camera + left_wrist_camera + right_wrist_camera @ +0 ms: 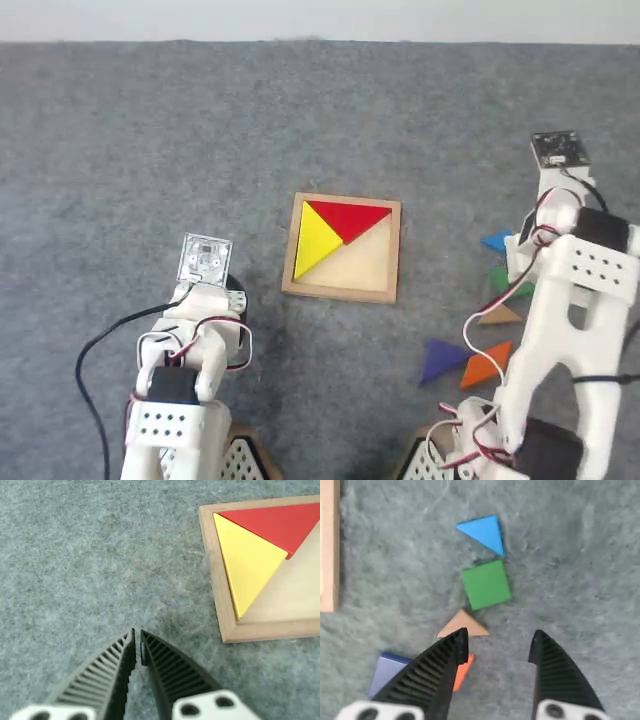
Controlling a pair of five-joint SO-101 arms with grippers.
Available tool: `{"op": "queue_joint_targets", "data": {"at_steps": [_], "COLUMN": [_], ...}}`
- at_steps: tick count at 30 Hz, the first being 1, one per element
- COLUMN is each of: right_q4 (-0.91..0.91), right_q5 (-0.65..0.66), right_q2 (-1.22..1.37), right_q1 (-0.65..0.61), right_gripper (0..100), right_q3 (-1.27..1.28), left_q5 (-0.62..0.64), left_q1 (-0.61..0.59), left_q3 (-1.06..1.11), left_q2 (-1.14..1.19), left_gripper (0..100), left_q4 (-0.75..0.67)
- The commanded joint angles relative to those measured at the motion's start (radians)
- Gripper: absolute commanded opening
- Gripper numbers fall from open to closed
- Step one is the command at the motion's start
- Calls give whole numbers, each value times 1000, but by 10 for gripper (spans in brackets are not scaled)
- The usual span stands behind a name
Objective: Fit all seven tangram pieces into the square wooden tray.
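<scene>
Left gripper (pixel 137 632) sat clenched over grey mat (pixel 75 555) beside tray (pixel 216 580), right gripper (pixel 500 632) hung spread near tan triangle (pixel 463 625); right arm (pixel 575 290) half-hid green square (pixel 485 584) overhead, wrist cam showed it whole.

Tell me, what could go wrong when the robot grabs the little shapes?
The open right gripper hangs over the tan triangle and orange piece, which lie close together, so it might bump one while grabbing another. Also, a piece dropped crooked might catch on the tray rim beside the yellow triangle.
</scene>
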Motion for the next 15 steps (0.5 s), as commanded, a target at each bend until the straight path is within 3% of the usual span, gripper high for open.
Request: {"op": "queue_joint_targets", "data": {"at_steps": [1,15], "right_q4": [25,30], "right_q5": [29,37], "right_q2": [12,2], "right_q1": [15,8], "right_gripper": [221,221], "right_q3": [-6,-8], "left_q5": [8,8], "left_q1": [-5,-5], "left_q3": [-8,-8], "left_q2": [-14,-14], "left_gripper": [15,15], "left_q4": [8,8]}}
